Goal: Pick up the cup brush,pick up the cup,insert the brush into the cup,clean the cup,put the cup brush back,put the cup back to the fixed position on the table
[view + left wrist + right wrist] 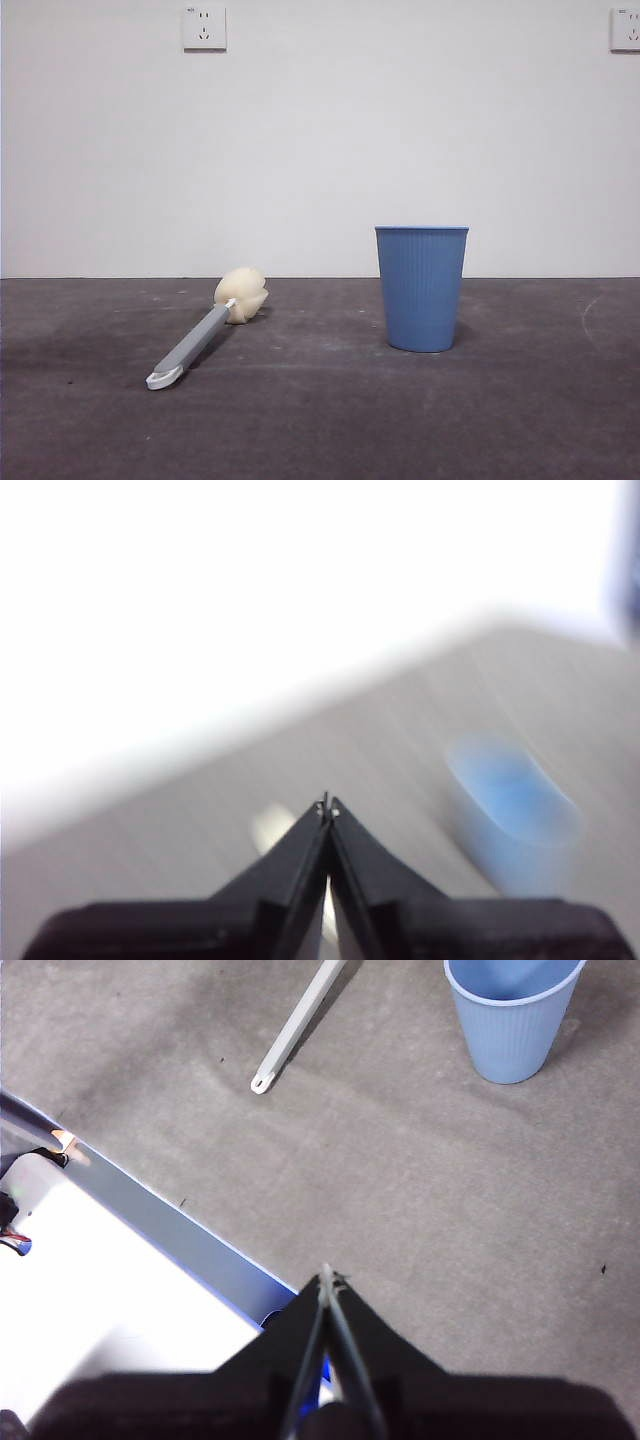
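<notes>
The left pincer [327, 805] has its two black jaws pressed tip to tip and grips nothing; its wrist view is blurred, yet the blue cup [512, 815] shows as a soft shape standing on the pale desk [400, 740] well beyond the tips, and a pale smear just beside the jaws may be part of the cup brush, though I cannot tell; the right pincer [326, 1278] is likewise closed on nothing, jaws together, held above bare desk [450, 1210] near its edge, well apart from both things.

In the front view neither arm appears; the cup [421, 288] stands upright on the dark grey desk [320, 420], mouth up, right of centre, its ribbed wall tapering to the base; the cup brush [207, 329] lies flat on the desk to the left of the cup, well apart from it, its cream-yellow sponge head [241, 294] pointing away towards the wall [320, 140] and its grey handle running forward and leftward to the white looped tip [164, 378] nearest the camera.

From the right wrist view the handle's looped end [262, 1084] and the cup [512, 1020] are both visible, apart from each other; a white surface edged in blue [150, 1290] lies beside the desk's border; in the front view two white wall sockets [204, 27] sit high on the wall.
</notes>
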